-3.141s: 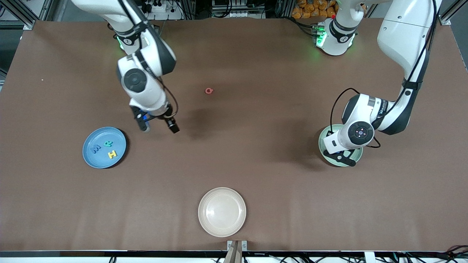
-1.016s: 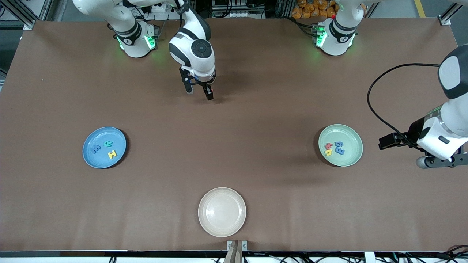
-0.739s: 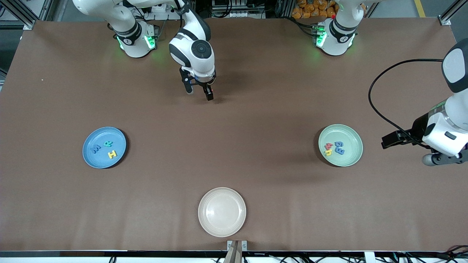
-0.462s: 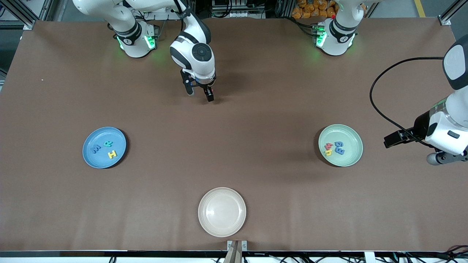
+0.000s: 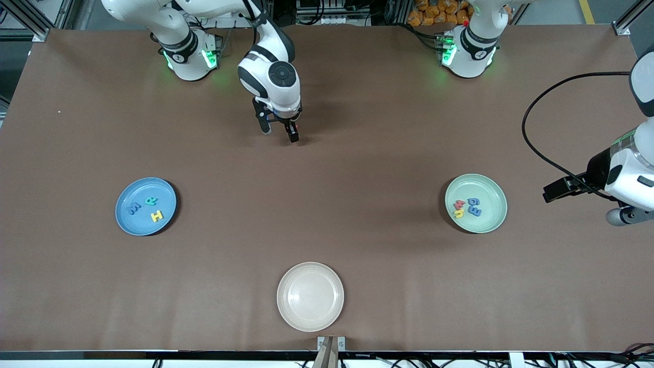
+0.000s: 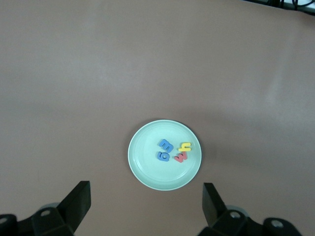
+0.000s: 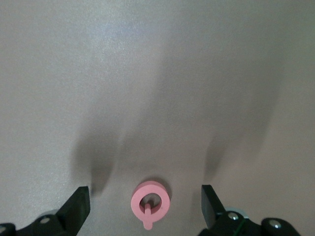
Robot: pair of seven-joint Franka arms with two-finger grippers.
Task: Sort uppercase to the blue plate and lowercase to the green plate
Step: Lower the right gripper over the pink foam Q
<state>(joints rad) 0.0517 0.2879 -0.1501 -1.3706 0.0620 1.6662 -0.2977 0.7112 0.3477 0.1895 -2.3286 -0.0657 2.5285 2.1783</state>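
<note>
The last loose capital, the pink-red Q [image 7: 150,202], is seen lying flat on the bare brown table [image 5: 357,168], near the robots' bases and well apart from every plate; in the front view it is hidden under the right gripper [image 5: 278,130], which hangs just above it with its jaws spread wide and nothing held. The letter is judged to be light, soft foam that will give under pressure and could skid or tip if pinched unevenly, so its ring is best taken across the outer edges, with the fingers brought down astride it. The blue plate [image 5: 125,225] is set nearer the front camera, toward the right arm's end, and already carries the blue W [image 5: 134,208], the teal-green R [image 5: 151,201] and the yellow H [image 5: 157,215]. The green plate [image 5: 490,225] holds the lowercase letters [image 6: 173,151] in a tight cluster. The left gripper [image 5: 631,214] waits, released and empty, at the table's edge beside the green plate. A cream plate [image 5: 310,295] lies nearest the camera. Nothing is seen standing in the way.
</note>
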